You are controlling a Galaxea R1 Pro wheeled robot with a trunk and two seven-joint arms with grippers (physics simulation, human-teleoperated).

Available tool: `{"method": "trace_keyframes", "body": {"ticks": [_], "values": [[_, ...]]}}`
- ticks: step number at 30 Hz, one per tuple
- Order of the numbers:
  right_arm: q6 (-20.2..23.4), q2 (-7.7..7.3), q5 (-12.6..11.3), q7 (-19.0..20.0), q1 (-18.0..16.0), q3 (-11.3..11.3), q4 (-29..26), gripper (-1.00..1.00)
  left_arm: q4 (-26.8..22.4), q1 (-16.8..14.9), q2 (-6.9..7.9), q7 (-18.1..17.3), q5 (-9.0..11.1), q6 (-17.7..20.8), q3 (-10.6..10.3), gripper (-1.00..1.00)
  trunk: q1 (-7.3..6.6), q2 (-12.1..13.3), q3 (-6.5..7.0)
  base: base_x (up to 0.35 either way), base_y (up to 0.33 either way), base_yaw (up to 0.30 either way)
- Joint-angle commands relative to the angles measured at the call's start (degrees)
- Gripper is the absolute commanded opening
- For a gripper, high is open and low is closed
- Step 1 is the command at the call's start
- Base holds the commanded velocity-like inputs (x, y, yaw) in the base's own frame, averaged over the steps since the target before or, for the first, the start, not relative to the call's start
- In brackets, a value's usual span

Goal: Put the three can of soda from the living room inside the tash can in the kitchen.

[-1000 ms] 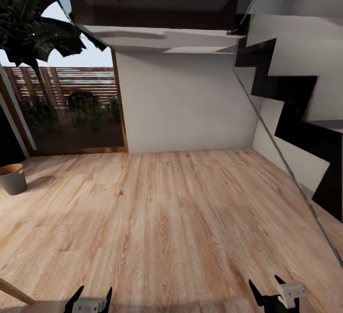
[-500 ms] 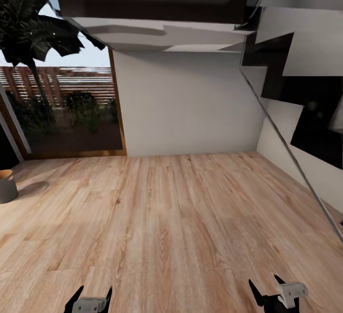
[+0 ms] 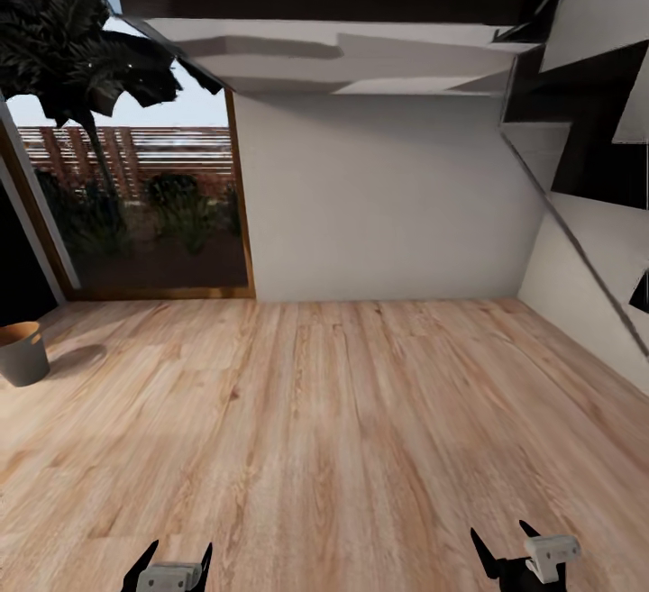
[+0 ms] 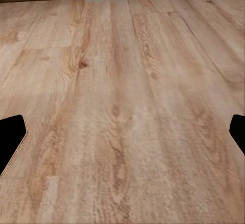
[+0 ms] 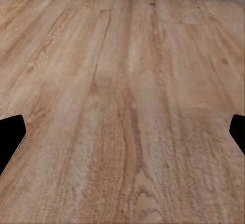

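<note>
trash can [image 3: 22, 353] nearer centre after camera turn; both hands [image 3: 168, 565] [image 3: 505, 551] spread, empty.

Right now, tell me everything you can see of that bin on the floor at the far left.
The bin is a small round container that tapers toward its base, grey outside and brown inside at the rim. It stands upright on the wooden floor at the head view's left edge, near the glass door, casting a soft shadow to its right. Nothing touches it except the floor. Its contents cannot be seen from here, but a handle cut-out can be made out near the rim on the right side.
</note>
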Motion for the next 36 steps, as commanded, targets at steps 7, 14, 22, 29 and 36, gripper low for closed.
{"method": "trace_keyframes", "body": {"ticks": [7, 14, 22, 29, 36], "values": [[0.0, 0.0, 0.0, 0.0, 0.0, 0.0, 0.0, 1.0, 0.0, 0.0, -0.01, 0.0, 0.0, 0.0, 0.0, 1.0, 0.0, 0.0, 0.0, 0.323, 0.0, 0.206], [0.0, 0.05, 0.0, 0.0, 0.0, 0.0, 0.0, 1.0, -0.1, 0.0, -0.03, 0.1, 0.0, 0.0, 0.0, 1.0, 0.0, 0.0, 0.0, 0.323, 0.0, 0.223], [0.0, 0.09, -0.1, -0.1, 0.0, -0.1, 0.0, 1.0, -0.1, 0.0, -0.06, 0.1, 0.0, 0.0, 0.0, 1.0, 0.0, 0.0, 0.0, 0.323, 0.0, 0.203], [0.1, 0.09, -0.2, -0.2, 0.0, -0.1, 0.0, 1.0, -0.2, 0.0, -0.06, 0.1, 0.0, 0.0, 0.0, 1.0, 0.0, 0.0, -0.05, 0.323, 0.0, 0.058], [0.1, 0.12, -0.1, -0.3, 0.0, 0.0, 0.0, 1.0, -0.2, 0.0, -0.06, 0.1, 0.0, 0.0, 0.0, 1.0, 0.0, 0.0, -0.3, 0.322, 0.0, 0.156]]}}
